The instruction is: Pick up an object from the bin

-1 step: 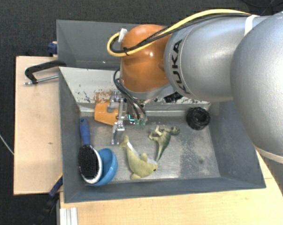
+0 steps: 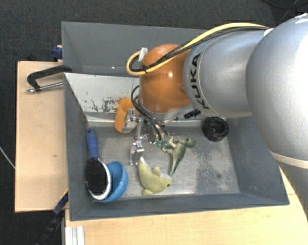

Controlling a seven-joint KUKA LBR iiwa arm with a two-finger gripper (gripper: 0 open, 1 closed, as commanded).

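My gripper (image 2: 137,150) hangs low over the middle of the bin floor, under the orange wrist cover. Just below and to the right of its tip lies a pale yellow-green soft toy (image 2: 153,180), its upper end reaching right up to it. A green toy dinosaur (image 2: 175,150) lies close on the gripper's right, head toward it. An orange thing (image 2: 123,114) rests against the back wall just left of the gripper, partly hidden by it. Nothing shows held in the gripper.
A blue hairbrush (image 2: 103,180) with black bristles lies at the front left, its handle running up along the left wall. A black round knob-like thing (image 2: 215,128) sits at the back right. The arm covers the bin's upper right.
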